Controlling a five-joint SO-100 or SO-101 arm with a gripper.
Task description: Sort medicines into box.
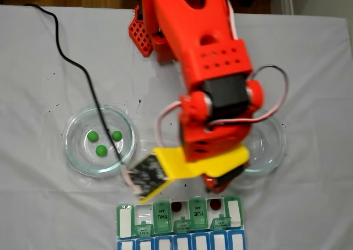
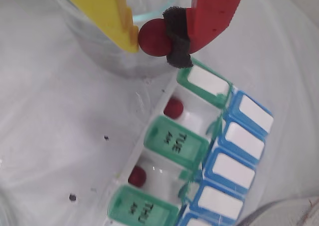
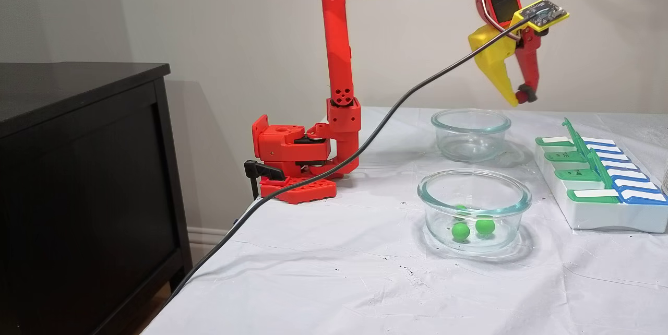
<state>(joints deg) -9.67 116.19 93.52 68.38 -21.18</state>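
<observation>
The counter [image 3: 323, 283], under a white cloth, carries a red arm whose end effector [image 2: 155, 39] is closed on one dark red ball [image 2: 153, 36], held high between a yellow finger and a padded red finger, above the far glass dish [image 3: 470, 134] and short of the pill box [image 3: 600, 210]. In my judgement the main risk is the height: let go from here, the ball would likely bounce off a raised green lid or the compartment rim and roll across the cloth. The grip looks thin too, since the ball is pinched near the fingertips, so a jolt could squeeze it out. The near dish [image 3: 474, 212] holds three green balls [image 1: 102, 150]. Two red balls [image 2: 173, 108] lie in open compartments. Readable lids say "TUE AM" [image 2: 175, 142] and "THU AM" [image 2: 142, 213].
</observation>
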